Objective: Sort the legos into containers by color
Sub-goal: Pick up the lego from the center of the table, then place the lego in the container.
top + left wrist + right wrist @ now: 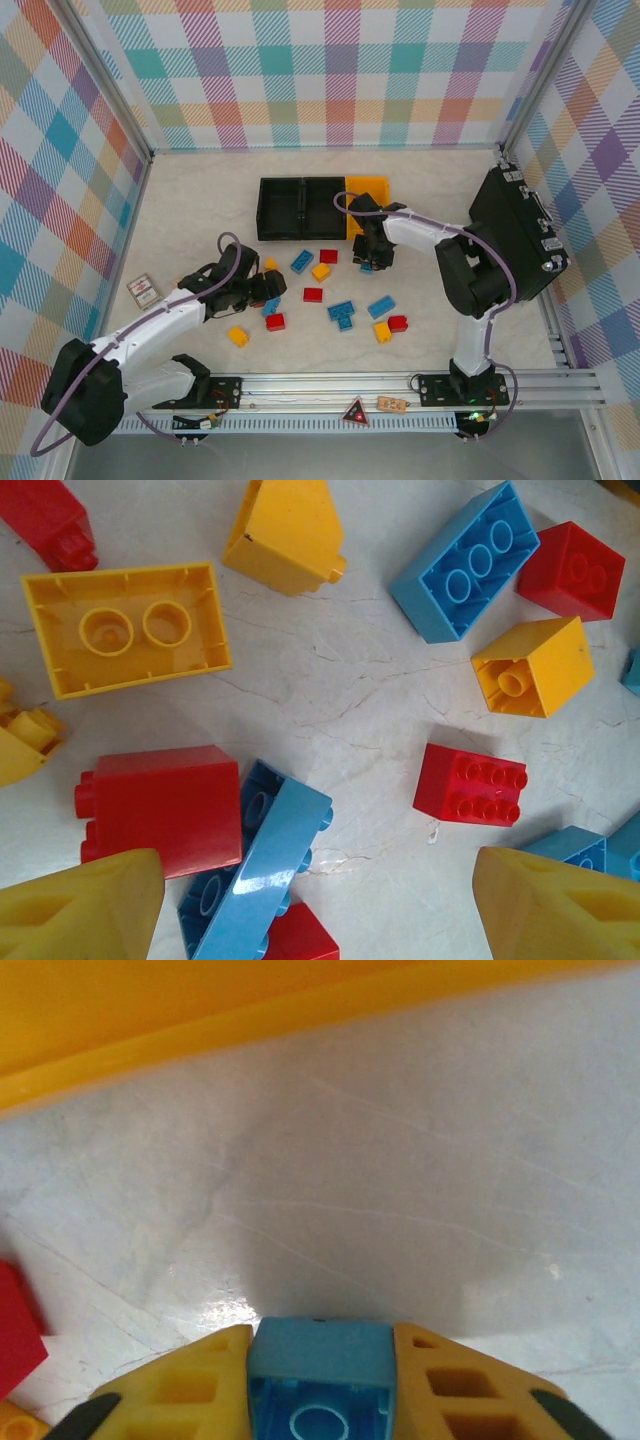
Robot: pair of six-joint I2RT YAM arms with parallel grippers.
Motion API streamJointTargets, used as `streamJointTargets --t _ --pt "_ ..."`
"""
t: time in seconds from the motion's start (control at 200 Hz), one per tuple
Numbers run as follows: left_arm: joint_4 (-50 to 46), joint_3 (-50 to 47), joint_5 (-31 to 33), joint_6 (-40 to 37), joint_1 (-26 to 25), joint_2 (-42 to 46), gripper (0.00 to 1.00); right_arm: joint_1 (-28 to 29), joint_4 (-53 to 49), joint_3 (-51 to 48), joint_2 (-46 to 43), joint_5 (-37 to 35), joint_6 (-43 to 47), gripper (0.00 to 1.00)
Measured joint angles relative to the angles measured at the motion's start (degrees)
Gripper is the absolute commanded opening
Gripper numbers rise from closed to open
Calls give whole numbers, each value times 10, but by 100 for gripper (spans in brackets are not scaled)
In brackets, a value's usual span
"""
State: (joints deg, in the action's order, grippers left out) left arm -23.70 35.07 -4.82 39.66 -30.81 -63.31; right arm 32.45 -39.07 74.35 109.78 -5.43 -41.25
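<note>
Plaid walls (340,70) close the pale surface (200,200) on three sides, and an aluminium rail (400,385) runs along the near edge. The right side is crowded. A large black case (520,235) stands against the right wall, with the bulk of the right arm just in front of it. Open room lies along the back wall behind the containers (262,212) and over the left stretch, where a small card (143,291) lies near the left wall. The containers sit in a row at back centre, two black bins (303,205) joined to a yellow-orange bin (370,187) at the right end. The black interiors are too dark to read, and the right arm covers part of the yellow-orange one, so I cannot tell their contents. The legos (313,295) are scattered mid-surface between the arms, red, blue and yellow mixed, some touching. The left end effector (318,870) hangs wide apart over a tight cluster, a red block (165,805) beside a tilted blue piece (265,865) that leans against it. The right end effector (320,1335) is clamped on a blue brick (320,1360) just in front of the yellow-orange bin's wall, bare surface ahead of it. I cannot tell whether the brick is lifted or resting.
</note>
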Motion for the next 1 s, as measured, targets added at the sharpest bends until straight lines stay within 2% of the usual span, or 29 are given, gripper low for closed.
streamJointTargets --t 0.31,0.575,0.83,1.0 --pt "2 0 0 1 -14 -1 80 3 -19 2 -35 -5 16 23" --pt "16 0 0 7 -35 -1 80 -2 -67 123 -50 -49 62 23" --pt "16 0 4 15 -56 -1 80 -25 -98 273 35 -77 94 24" --pt "14 0 13 16 -59 0 80 -44 -114 306 96 -84 101 25"
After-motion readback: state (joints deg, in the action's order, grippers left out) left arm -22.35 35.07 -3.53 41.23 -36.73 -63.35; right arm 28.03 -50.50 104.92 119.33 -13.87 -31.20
